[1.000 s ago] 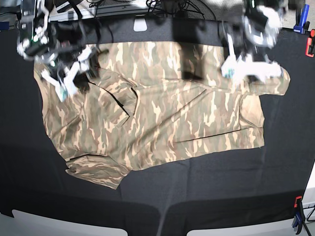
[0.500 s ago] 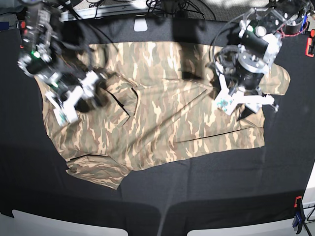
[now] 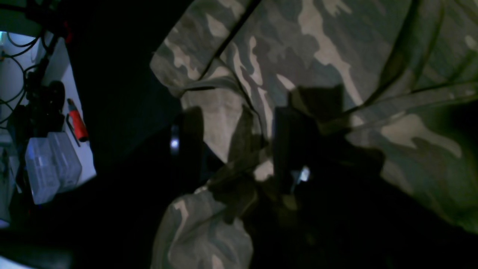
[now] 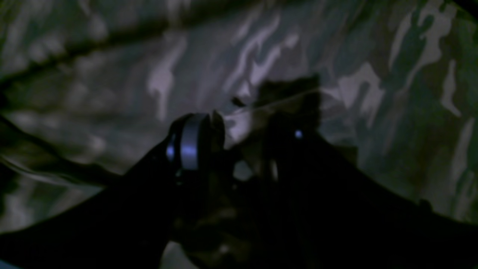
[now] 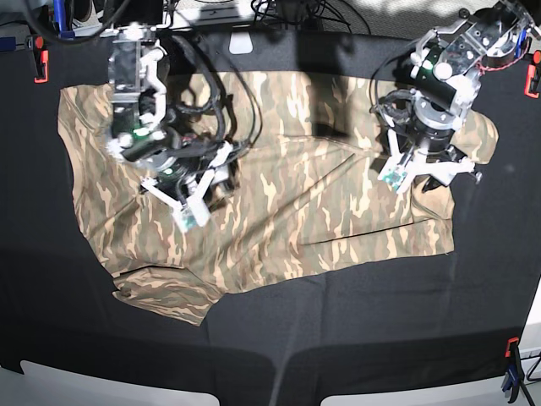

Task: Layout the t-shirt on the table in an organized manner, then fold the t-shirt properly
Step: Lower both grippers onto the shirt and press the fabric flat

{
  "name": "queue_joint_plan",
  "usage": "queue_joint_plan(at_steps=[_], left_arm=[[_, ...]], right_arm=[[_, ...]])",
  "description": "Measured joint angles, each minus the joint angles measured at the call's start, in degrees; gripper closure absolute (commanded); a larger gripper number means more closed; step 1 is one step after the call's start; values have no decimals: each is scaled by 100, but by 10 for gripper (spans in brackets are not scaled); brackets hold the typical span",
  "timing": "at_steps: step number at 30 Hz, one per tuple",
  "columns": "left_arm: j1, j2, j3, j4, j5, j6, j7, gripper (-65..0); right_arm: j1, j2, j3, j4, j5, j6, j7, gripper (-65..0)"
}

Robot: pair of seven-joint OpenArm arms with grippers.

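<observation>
Camouflage t-shirt [image 5: 279,203] lies spread but rumpled across the black counter [image 5: 355,338]; left claw [image 5: 420,178] gapes over a sleeve fold, empty; right claw [image 5: 193,196], part open, holds nothing visible; each should pinch one fabric layer before pulling outward.

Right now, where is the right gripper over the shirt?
In the base view the right gripper is on the picture's left, well above the t-shirt near its folded crease, well inside the cloth's edges.
</observation>
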Motion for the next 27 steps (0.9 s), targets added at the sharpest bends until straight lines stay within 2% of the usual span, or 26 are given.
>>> queue_joint_plan(at_steps=[4,6,12,16,19,24,27], left_arm=[[2,0,0,0,2,0,-15,-277],[2,0,0,0,0,0,-44,-277],[2,0,0,0,0,0,-46,-277],[0,0,0,0,0,-2,-46,-277],[0,0,0,0,2,0,-46,-277],[0,0,0,0,4,0,-48,-277],[0,0,0,0,2,0,-46,-277]], right_arm=[[2,85,13,2,-48,2,-61,-98],[-2,109,13,46,-50,0,-125,0],[31,109,13,553,-61,0,203,0],[306,136,13,581,-92,2,74,0],[345,315,0,581,-52,4,87,0],[407,868,4,581,-74,2,44,0],[402,1027,129,581,-68,4,-13,0]])
